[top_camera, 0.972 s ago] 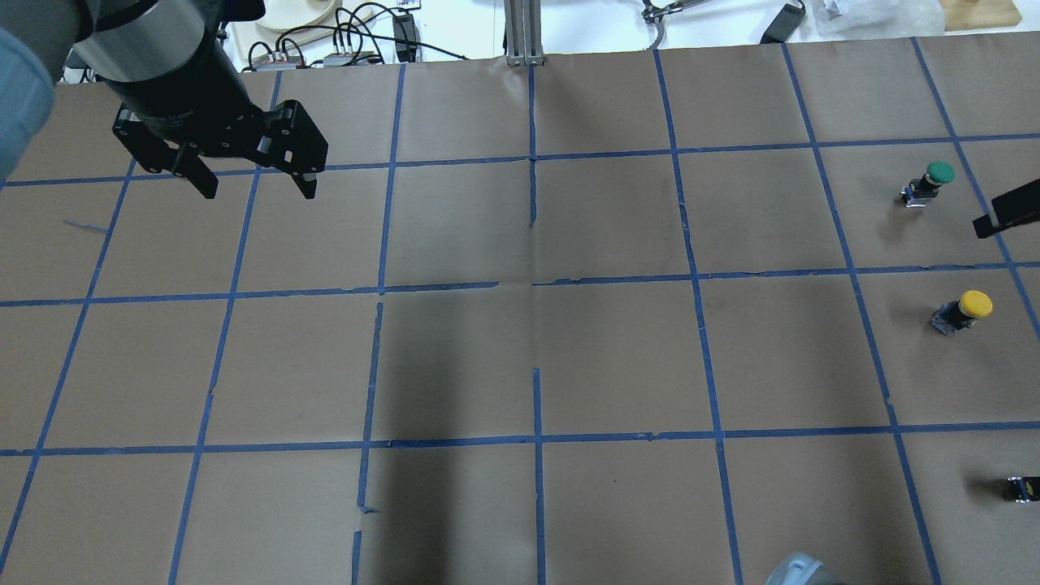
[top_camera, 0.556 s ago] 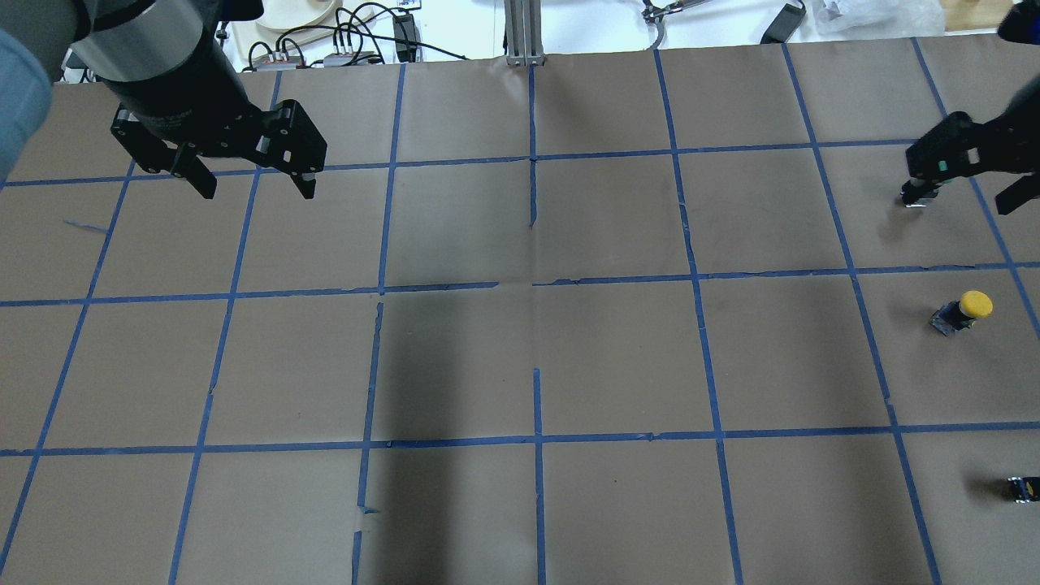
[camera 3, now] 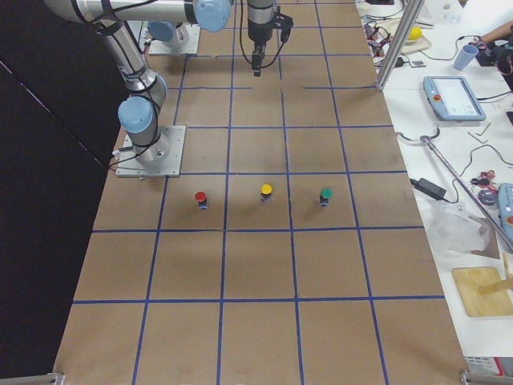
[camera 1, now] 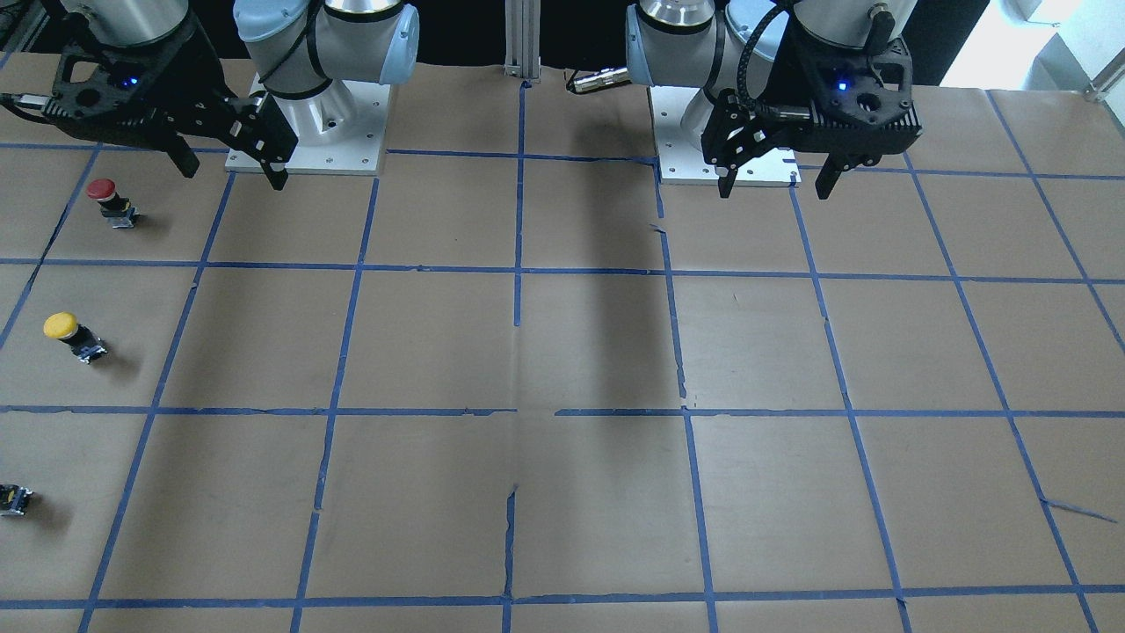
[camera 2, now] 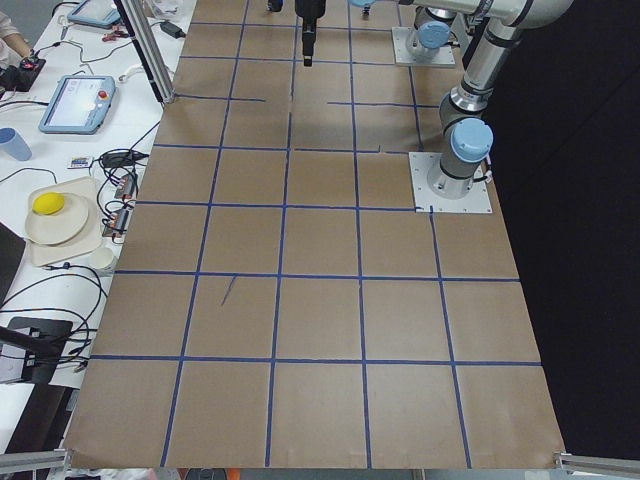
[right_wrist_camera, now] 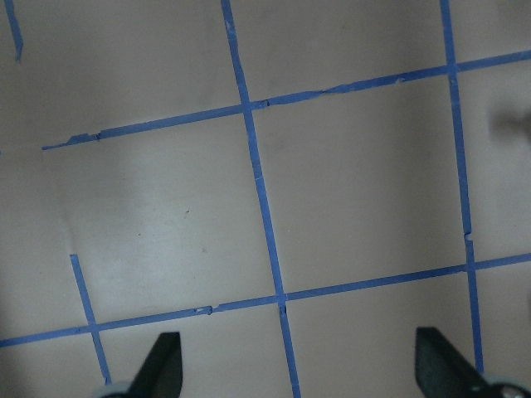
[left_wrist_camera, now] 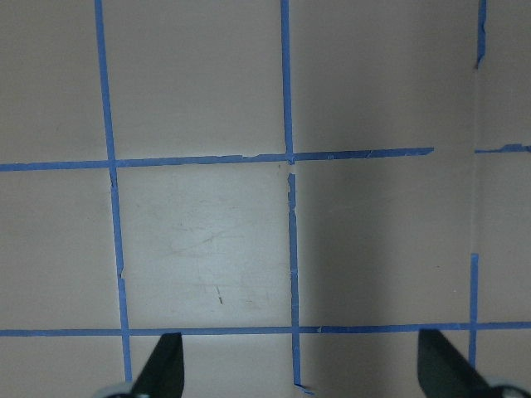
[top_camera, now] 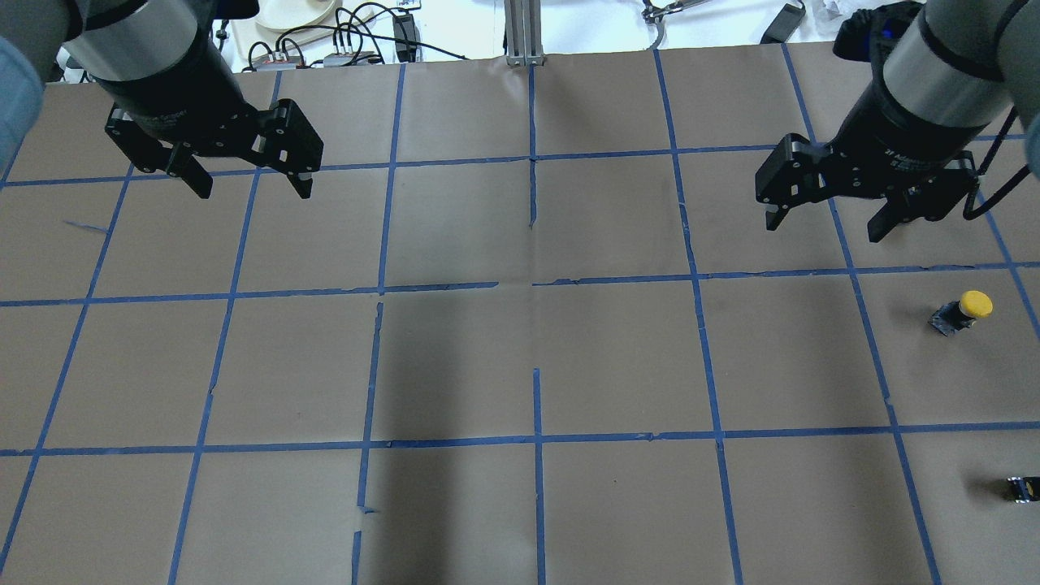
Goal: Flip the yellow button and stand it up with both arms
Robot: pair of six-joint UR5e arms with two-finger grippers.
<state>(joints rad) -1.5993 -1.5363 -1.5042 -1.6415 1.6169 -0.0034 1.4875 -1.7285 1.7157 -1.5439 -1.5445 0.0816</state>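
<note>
The yellow button stands on the brown paper at the table's right side, yellow cap on a dark body; it also shows in the front view and the right side view. My right gripper is open and empty, hovering above the table, farther back than the button and to its left; it also shows in the front view. My left gripper is open and empty, hovering over the far left of the table. Both wrist views show only taped paper between open fingers.
A red-capped button and a green-capped button stand on either side of the yellow one. The small dark block with a yellow spot at the right edge of the overhead view is the red-capped button's body. Blue tape lines grid the table.
My right arm has swung in from the right edge toward the left and now covers the green button in the overhead view. The left gripper has barely moved. The yellow button has not moved.
</note>
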